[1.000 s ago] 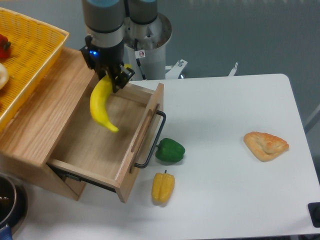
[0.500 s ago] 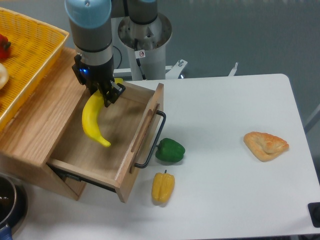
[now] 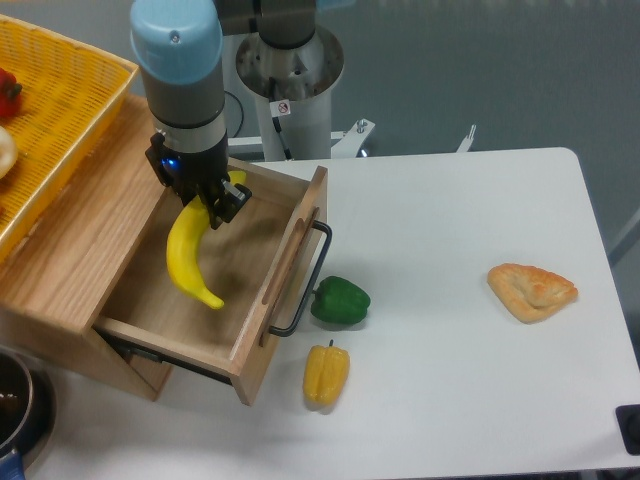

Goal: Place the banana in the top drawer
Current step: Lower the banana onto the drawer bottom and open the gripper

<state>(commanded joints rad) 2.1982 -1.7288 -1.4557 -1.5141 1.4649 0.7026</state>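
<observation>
The banana (image 3: 188,254) is hanging from the gripper (image 3: 212,203), whose fingers are clamped on its upper end, over the open top drawer (image 3: 262,330). A green pepper (image 3: 340,300) and a yellow pepper (image 3: 326,373) are lying on the table (image 3: 450,400) beside the drawer's handle.

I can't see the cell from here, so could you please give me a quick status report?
Gripper shut on banana. Banana hanging over open top drawer, not released. Drawer interior shows nothing in the way.

Yellow wicker basket (image 3: 60,110) cut off at left edge, banana (image 3: 190,255) partly hidden behind tool (image 3: 205,200), metal pot (image 3: 15,405) partly cropped at lower-left corner.
</observation>
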